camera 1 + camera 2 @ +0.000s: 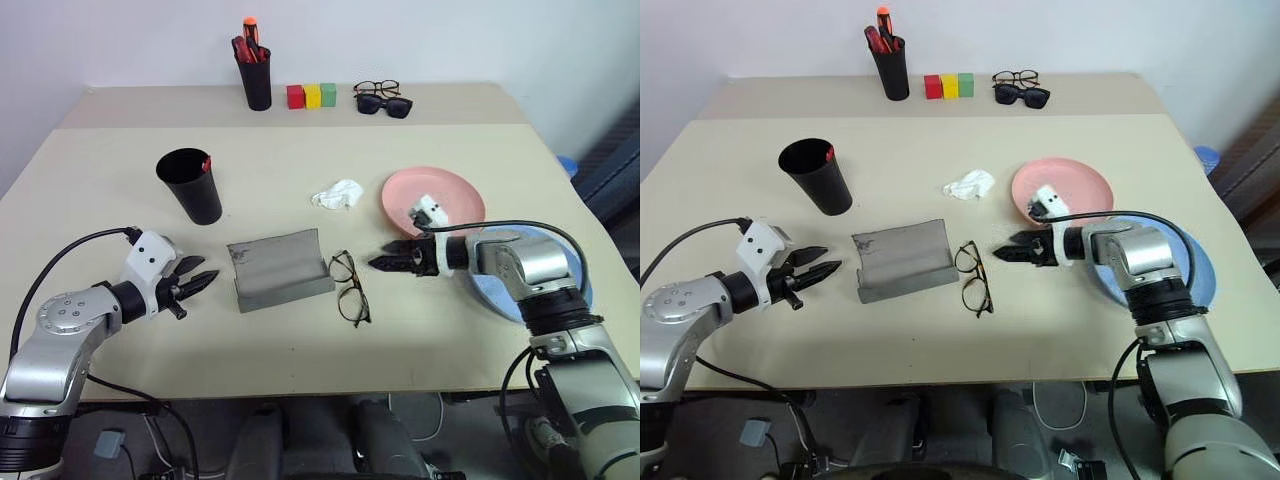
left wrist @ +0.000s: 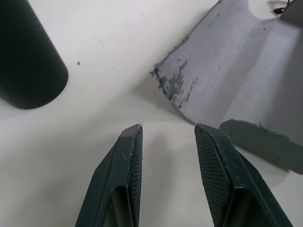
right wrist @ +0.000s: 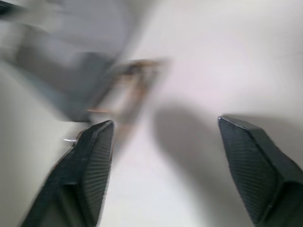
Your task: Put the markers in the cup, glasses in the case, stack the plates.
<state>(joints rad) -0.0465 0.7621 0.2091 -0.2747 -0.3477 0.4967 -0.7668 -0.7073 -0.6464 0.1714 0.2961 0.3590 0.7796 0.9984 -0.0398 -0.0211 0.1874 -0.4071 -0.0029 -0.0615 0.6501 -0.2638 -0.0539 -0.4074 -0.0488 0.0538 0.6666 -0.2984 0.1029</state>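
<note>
Grey case [image 1: 278,268] lies open at centre frame, glasses [image 1: 348,287] just right of it. Right gripper [image 1: 385,262] hovers right of them, fingers spread, empty; left gripper [image 1: 203,280], lower left, parted, empty.

Beige table [image 1: 300,340], matte top, with a seam running across near the far edge. Plain white wall [image 1: 450,40] right behind it, even diffuse light, soft shadows. Dark striped thing [image 1: 612,170] past the table's right edge, possibly a chair or fabric, can't tell.
</note>
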